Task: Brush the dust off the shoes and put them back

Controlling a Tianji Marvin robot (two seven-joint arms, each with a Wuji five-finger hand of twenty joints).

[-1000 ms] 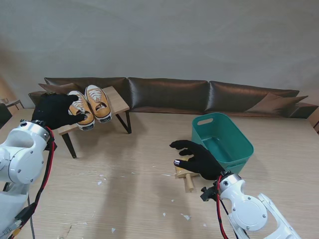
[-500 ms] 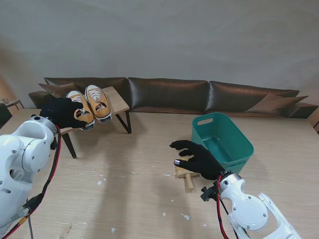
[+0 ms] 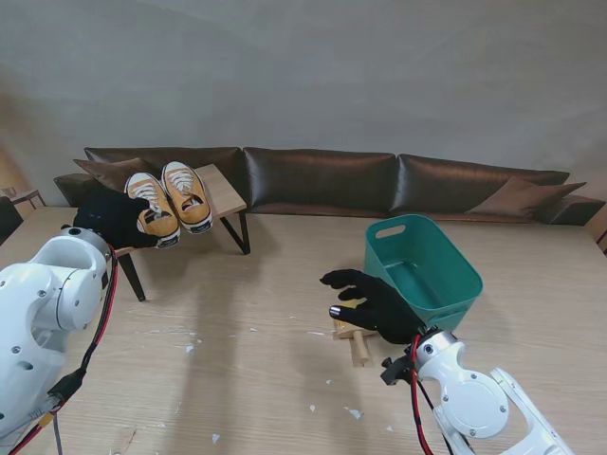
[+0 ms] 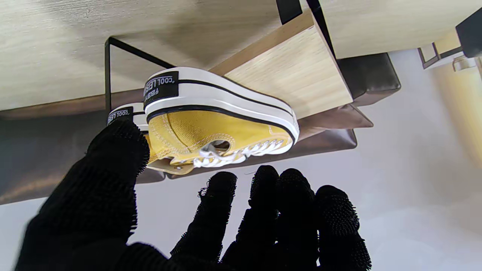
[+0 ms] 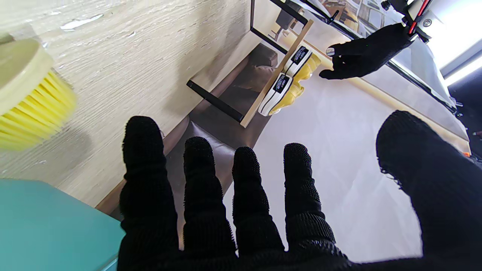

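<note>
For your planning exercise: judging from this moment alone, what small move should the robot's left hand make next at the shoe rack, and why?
Probably close the left hand on the nearer yellow canvas sneaker. The thumb sits by its heel and the fingers hover apart over the laces, not yet gripping. Both sneakers sit on the small wooden rack, and the right hand waits open over the wooden brush.
</note>
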